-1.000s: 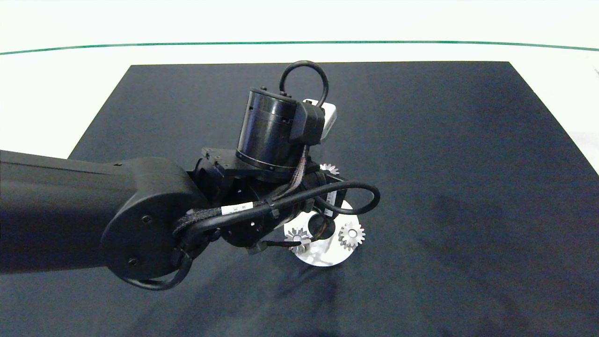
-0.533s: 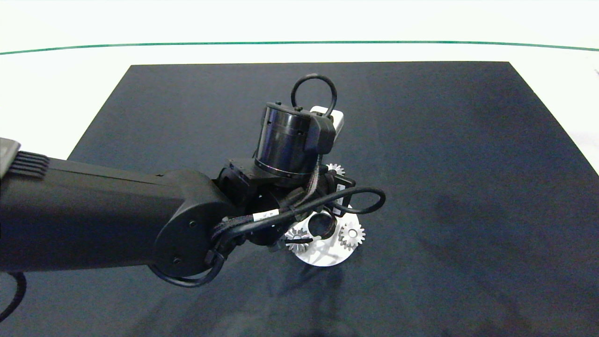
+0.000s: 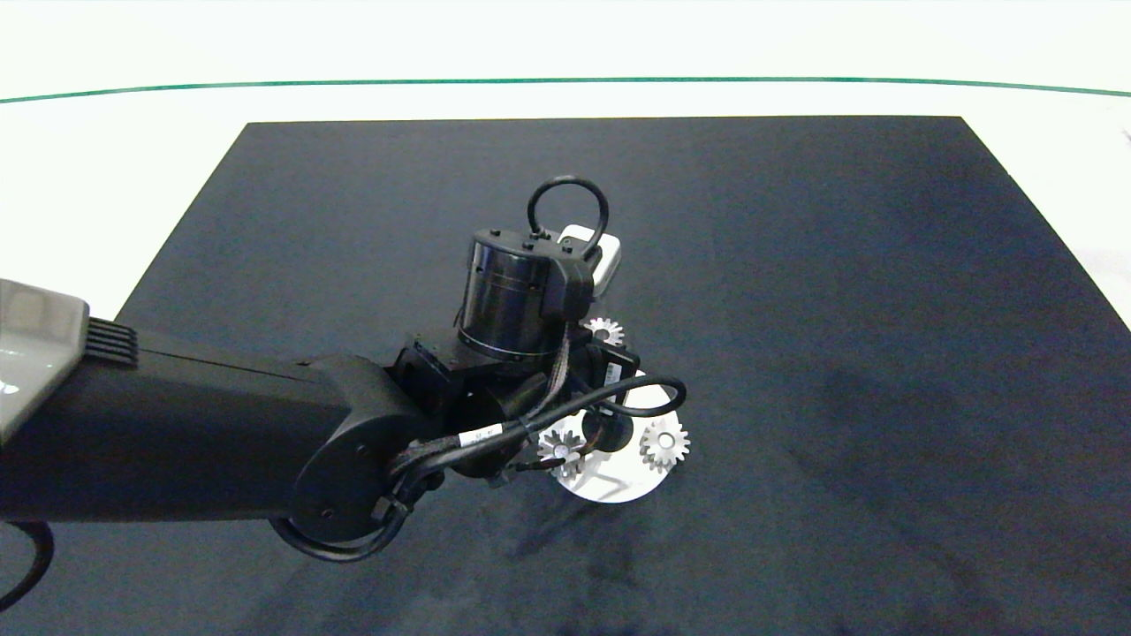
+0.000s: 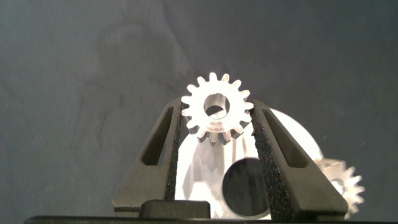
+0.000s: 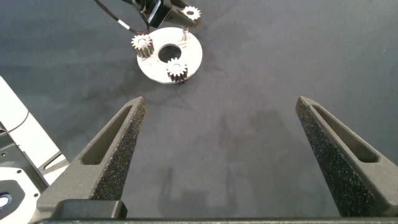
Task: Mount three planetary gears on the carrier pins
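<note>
Status: two gears seated on pins of the white disc (image 3: 610,486), which lies near the middle of the tabletop (image 3: 884,265), toward its near edge. One seated gear (image 3: 664,444) on the disc's right side, the other (image 3: 562,446) on its left. Third pin (image 5: 185,35) bare, at the disc's far side. Third gear (image 4: 217,113) is pinched between my left jaws (image 4: 217,124), flat face toward the wrist cam, centre hole clear. Est. two of three done; remaining: lower last gear onto the bare pin.

Views: head cam shows most of the held gear beside my left arm; left wrist cam shows the grip itself. Right wrist cam alone shows the bare pin. Right jaws (image 5: 221,134) spread wide, holding nothing, well apart from the disc.
</note>
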